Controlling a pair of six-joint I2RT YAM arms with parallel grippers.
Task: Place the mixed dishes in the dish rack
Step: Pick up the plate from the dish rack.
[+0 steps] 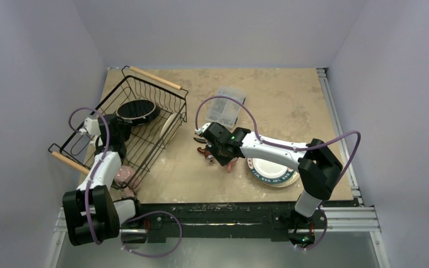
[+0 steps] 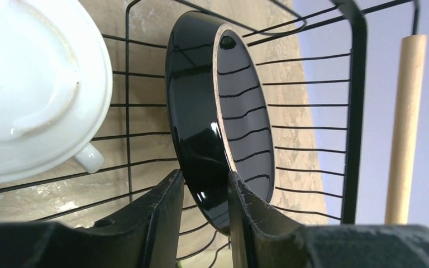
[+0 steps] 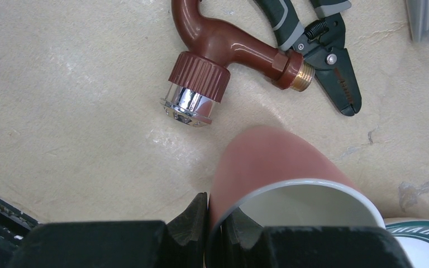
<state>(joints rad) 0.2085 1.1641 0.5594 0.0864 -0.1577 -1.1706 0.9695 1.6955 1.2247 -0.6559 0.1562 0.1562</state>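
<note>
Left gripper pinches bowl wall, apparently seating it upright in rack. Right gripper clamps mug rim; next: lift clear of tap, carry to rack.

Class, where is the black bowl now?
In the top view the black bowl sits in the far half of the dish rack, on the left of the table; the left gripper straddles its wall, with a white dish beside it.
</note>
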